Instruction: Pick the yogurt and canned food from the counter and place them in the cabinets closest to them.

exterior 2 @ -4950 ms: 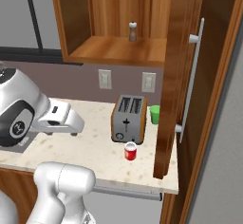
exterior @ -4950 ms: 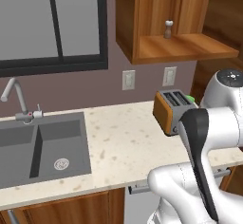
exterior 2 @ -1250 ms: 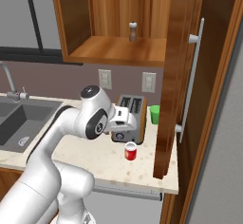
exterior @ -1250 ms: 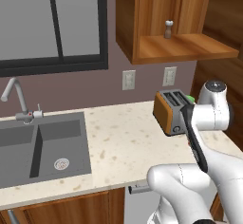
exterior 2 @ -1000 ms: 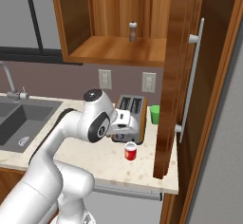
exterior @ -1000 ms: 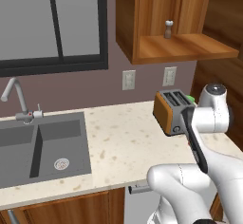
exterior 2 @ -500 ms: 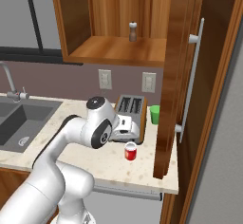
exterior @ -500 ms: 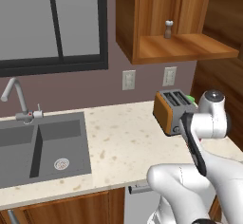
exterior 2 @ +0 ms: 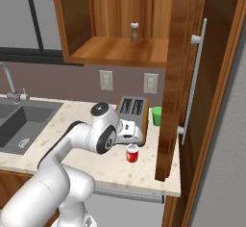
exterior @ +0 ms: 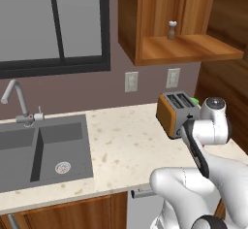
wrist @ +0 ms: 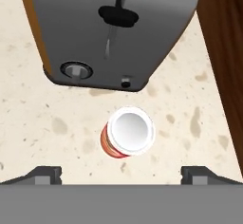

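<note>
The yogurt is a small red cup with a white lid, standing upright on the speckled beige counter just in front of the toaster. In the right base view the yogurt sits directly below my gripper. The gripper is open, its two fingertips spread wide, and it hangs above the cup without touching it. The open wooden cabinet is overhead. The canned food is out of view.
A steel toaster with wooden sides stands right behind the cup. A green cup is beside it. The open cabinet door hangs close on the right. A pepper shaker stands on the shelf. The sink lies to the left.
My arm has swung from the left across the counter to the toaster's front, and the hand has come down over the yogurt. The cup has not moved.
</note>
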